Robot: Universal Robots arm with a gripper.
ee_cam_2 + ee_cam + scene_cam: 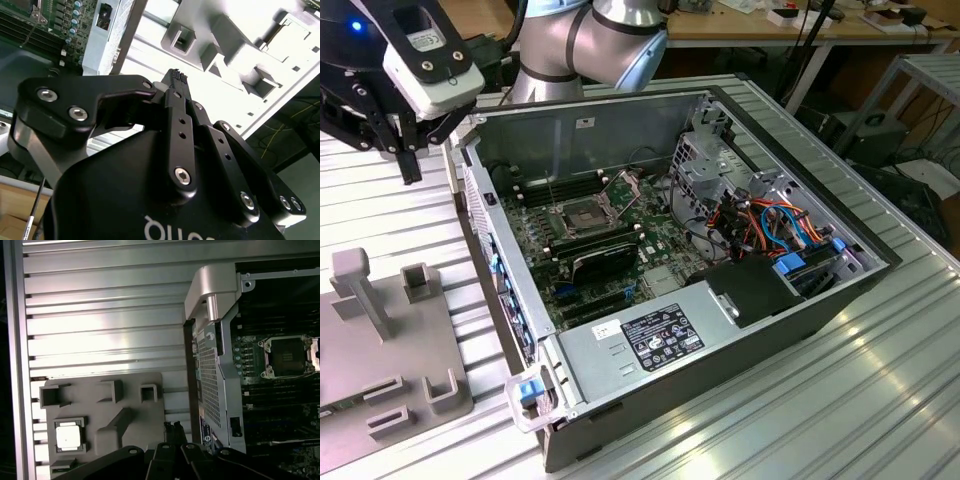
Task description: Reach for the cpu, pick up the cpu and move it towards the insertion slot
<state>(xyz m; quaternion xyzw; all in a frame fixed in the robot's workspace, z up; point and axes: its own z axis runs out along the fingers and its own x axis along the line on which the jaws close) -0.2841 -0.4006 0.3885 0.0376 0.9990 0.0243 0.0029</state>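
Observation:
The cpu [68, 435], a small silver-grey square, lies in a recess of the grey fixture plate [130, 390]. My gripper [408, 165] hangs above the ribbed table at the exterior view's left, beyond the fixture plate [380, 340] and beside the open computer case. Its black fingers [175, 80] are pressed together, shut, with nothing between them. In the first wrist view the fingertips [172, 429] sit near the plate's edge, apart from the cpu. The insertion slot [582, 214], a silver frame around a dark centre, sits open on the motherboard and appears in the first wrist view as well [287, 357].
The open computer case [570, 375] holds a power supply [650, 335], a glossy black card [605, 262], a drive cage [705, 165] and coloured cables [770, 222]. Upright posts [360, 290] rise from the fixture plate. The arm's body [590, 40] stands behind the case.

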